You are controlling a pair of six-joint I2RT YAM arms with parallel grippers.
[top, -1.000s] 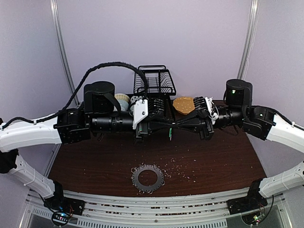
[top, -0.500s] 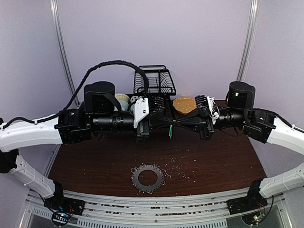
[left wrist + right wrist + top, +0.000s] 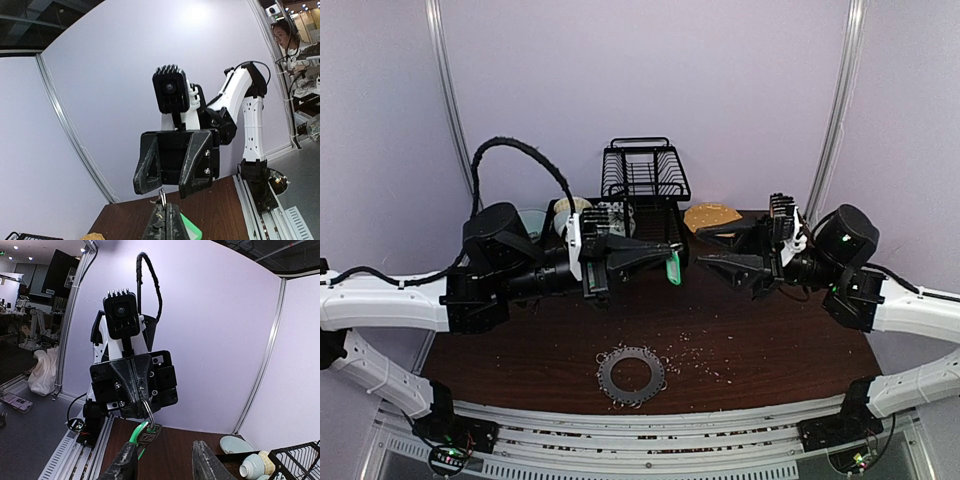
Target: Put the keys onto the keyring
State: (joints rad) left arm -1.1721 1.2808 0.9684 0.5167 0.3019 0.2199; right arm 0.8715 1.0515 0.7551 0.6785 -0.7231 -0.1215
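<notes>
Above the middle of the table (image 3: 520, 340), the left gripper (image 3: 667, 252) has its fingers pressed together on a thin wire loop (image 3: 148, 410). The green key (image 3: 672, 269) dangles from that loop, well clear of the wood. Facing it, the right gripper (image 3: 702, 246) hangs with its fingers apart and nothing between them. The keyring (image 3: 631, 375) lies flat near the front edge, below both grippers and well apart from them.

The hold looks slight — only the wire is pinched, so the key can swing or twist on the way down. A slip would likely drop it among the pale crumbs (image 3: 705, 352) scattered to the ring's right. The ring's small silvery loops are fine targets, and a swaying key may miss them or shove the unheld disc along the table.

At the back stand a black wire rack (image 3: 645, 172), a brown disc (image 3: 712, 216) and some cups (image 3: 575, 207) — none in the path down.
</notes>
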